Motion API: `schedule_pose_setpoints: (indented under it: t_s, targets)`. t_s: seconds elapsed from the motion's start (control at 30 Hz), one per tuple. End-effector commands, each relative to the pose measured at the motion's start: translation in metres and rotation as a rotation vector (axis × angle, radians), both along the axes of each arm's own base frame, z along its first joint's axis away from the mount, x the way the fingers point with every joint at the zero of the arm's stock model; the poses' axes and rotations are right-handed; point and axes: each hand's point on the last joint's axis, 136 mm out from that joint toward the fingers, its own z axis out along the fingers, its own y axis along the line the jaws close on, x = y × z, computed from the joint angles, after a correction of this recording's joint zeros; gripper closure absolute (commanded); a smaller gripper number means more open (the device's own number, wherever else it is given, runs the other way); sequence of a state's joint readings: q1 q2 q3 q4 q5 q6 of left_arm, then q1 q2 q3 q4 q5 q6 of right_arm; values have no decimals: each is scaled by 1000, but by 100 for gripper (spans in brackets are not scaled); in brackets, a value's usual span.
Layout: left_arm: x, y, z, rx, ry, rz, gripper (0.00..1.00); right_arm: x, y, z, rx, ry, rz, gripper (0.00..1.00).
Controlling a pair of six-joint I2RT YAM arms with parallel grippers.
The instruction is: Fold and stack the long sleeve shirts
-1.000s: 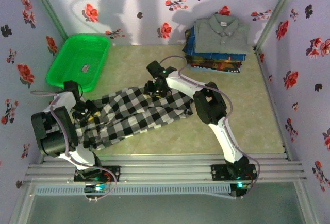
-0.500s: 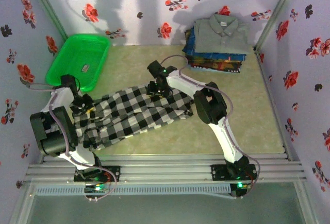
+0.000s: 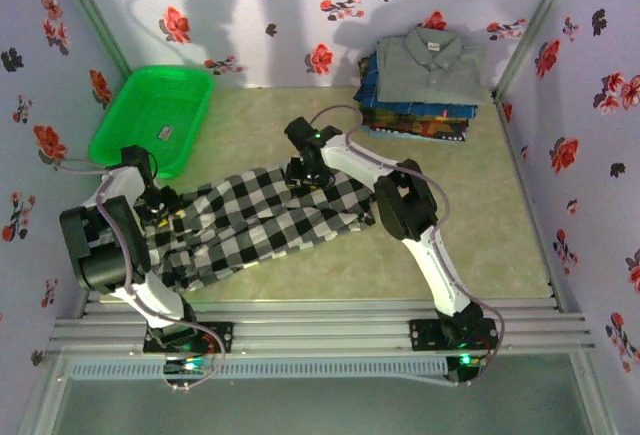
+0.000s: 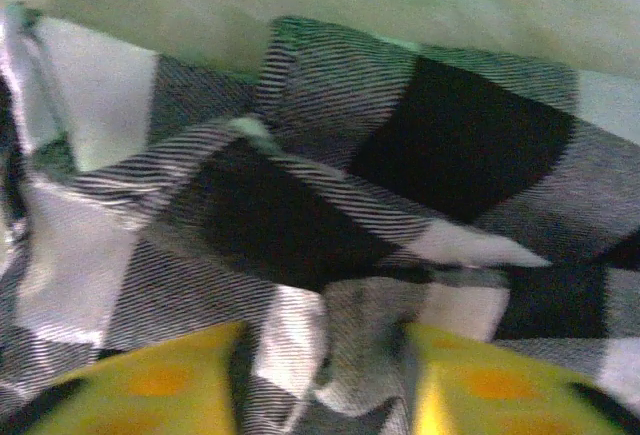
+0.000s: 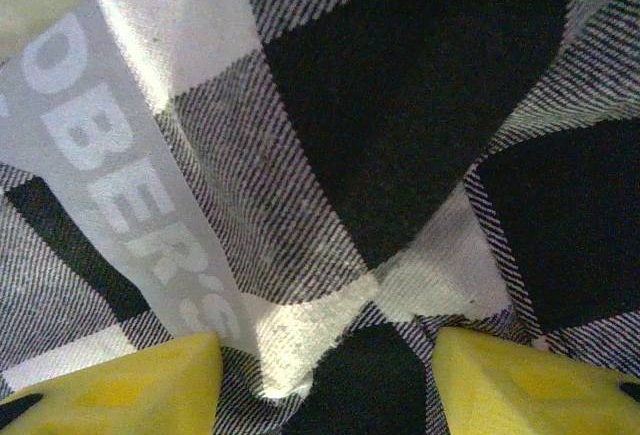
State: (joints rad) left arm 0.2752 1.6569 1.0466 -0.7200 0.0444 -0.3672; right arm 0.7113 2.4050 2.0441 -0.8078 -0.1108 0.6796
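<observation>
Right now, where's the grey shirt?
In the top view, the grey shirt lies folded on top of the stack of patterned shirts at the table's far right corner, against the floral back wall.

Pale green table [image 3: 500,225], green plastic basket [image 3: 152,117] at far left, stack of folded shirts [image 3: 420,85] at far right with grey one on top, black-and-white checked shirt [image 3: 255,220] spread across near left and centre

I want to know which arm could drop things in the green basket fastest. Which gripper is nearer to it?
Left. The left gripper sits on the checked shirt just below the green basket; the right gripper is farther off, at the shirt's far edge.
</observation>
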Motion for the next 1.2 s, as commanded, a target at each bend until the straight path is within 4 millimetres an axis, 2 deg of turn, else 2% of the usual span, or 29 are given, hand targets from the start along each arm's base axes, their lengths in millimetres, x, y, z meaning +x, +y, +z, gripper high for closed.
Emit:
schedule_pose_setpoints:
  t_s: [0.0, 0.1, 0.2, 0.27, 0.3, 0.33, 0.37, 0.4, 0.43, 0.47, 0.5, 0.6, 0.7, 0.8, 0.9, 1.0, 1.1, 1.17]
  targets:
    - [0, 8, 17, 44, -7, 36, 39, -2, -21, 2, -69, -15, 3, 38]
    - [7, -7, 67, 73, -111, 22, 30, -2, -23, 40, -27, -86, 19, 36]
    - [11, -37, 122, 94, -233, -25, 27, -11, -34, 83, 13, -141, 16, 32]
    - [12, -79, 147, 70, -298, -118, 27, -29, -54, 97, -5, -151, 12, 29]
    - [16, -98, 151, 58, -319, -174, 27, -37, -64, 98, -16, -148, -8, 29]
    - [20, -119, 148, 32, -322, -230, 31, -49, -75, 95, -13, -130, -38, 31]
    - [28, -139, 139, -7, -322, -293, 41, -61, -84, 87, -7, -106, -64, 33]
    - [32, -151, 128, -21, -303, -340, 52, -71, -90, 80, -2, -87, -93, 36]
    - [37, -158, 111, -13, -267, -375, 67, -79, -93, 71, 10, -72, -123, 40]
    - [41, -162, 94, -12, -227, -397, 76, -84, -94, 62, 21, -65, -147, 45]
    - [46, -164, 83, -7, -203, -410, 81, -88, -93, 54, 35, -58, -162, 49]
    - [56, -168, 55, 4, -156, -453, 83, -92, -91, 38, 46, -44, -201, 62]
    - [55, -163, 22, 24, -78, -462, 83, -93, -91, 22, 11, -31, -224, 63]
    - [44, -145, -7, 36, 0, -396, 85, -91, -97, -1, -50, -14, -279, 63]
    - [27, -134, -20, 36, 50, -347, 84, -75, -99, -17, -93, -27, -339, 63]
    - [5, -126, -28, 17, 96, -313, 83, -44, -90, -19, -95, -54, -400, 63]
    - [-13, -129, -29, -65, 89, -252, 82, -4, -75, -21, -76, -89, -457, 64]
    - [-23, -138, -28, -138, 77, -209, 80, 31, -61, -21, -28, -115, -505, 64]
